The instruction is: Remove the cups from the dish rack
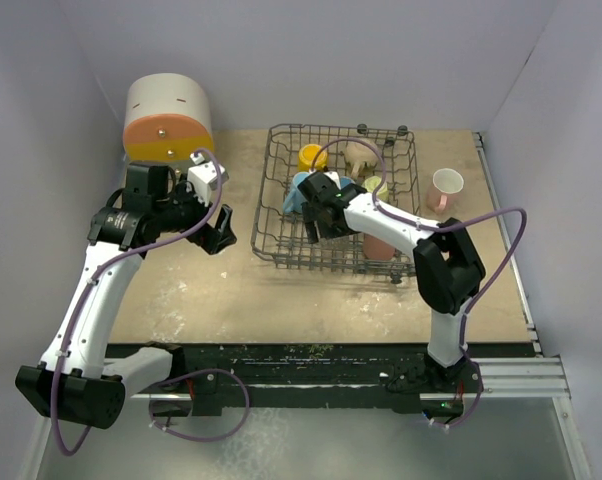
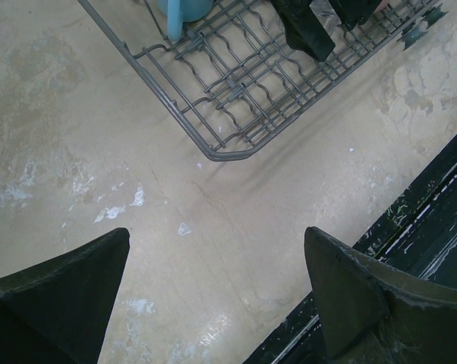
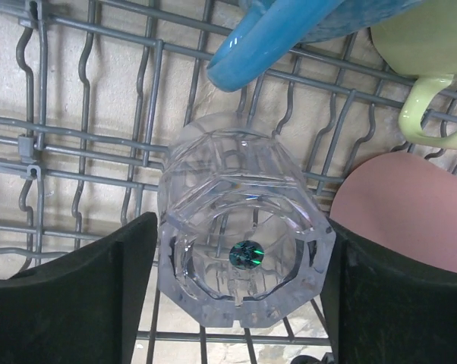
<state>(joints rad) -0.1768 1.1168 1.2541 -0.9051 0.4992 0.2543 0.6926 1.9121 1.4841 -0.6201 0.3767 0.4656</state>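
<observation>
Right gripper (image 3: 242, 244): fingers flank clear glass (image 3: 240, 171), firm grip unclear | glass: near-left floor of dish rack (image 3: 84, 136), faceted end facing fingers, long axis running away toward wires, beside blue mug (image 3: 266, 42) | left gripper (image 2: 217, 246): spread wide over table (image 2: 61, 152).

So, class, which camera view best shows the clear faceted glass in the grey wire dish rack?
The right wrist view: the clear faceted glass sits large between the fingers of the right gripper. From above the gripper hides it; the left wrist view shows only a bit of it at the top edge.
</observation>
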